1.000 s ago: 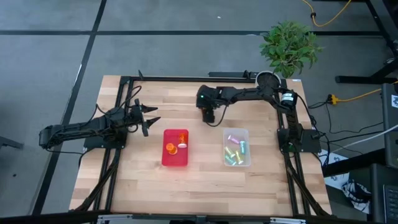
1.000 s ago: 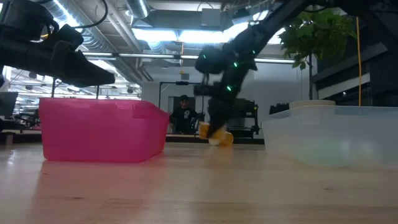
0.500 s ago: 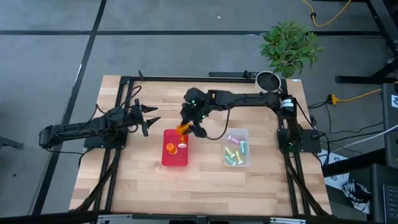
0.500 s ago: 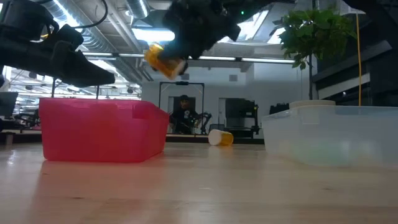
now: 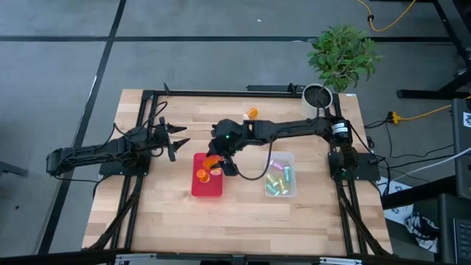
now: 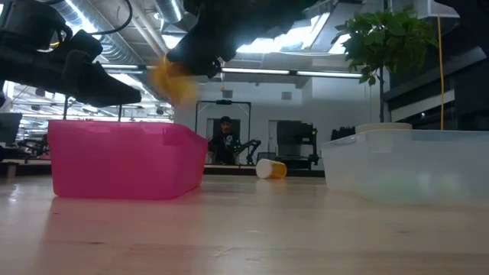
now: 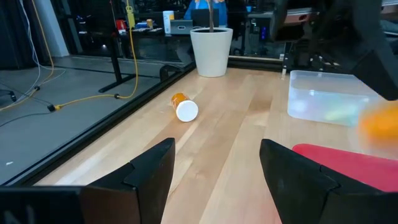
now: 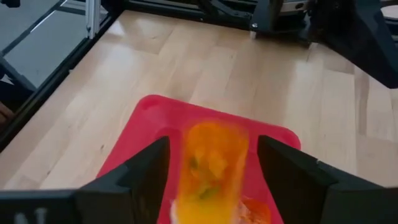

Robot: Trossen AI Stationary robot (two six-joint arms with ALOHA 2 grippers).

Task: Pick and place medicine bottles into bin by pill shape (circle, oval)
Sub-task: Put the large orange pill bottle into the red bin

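Right claw [image 8: 211,186] over the red bin [image 5: 207,175], fingers spread wide; orange bottle [image 8: 210,165] blurred between them, above the bin, apart from both fingers as far as visible. Second orange bottle [image 5: 252,113] lies on its side on the desk [image 5: 243,213] near the far edge. Left claw [image 5: 176,140] hangs beside the bin, fingers apart, holding nothing.

Overhead, table-level, two wrist views; all share red bin [image 5: 207,177].
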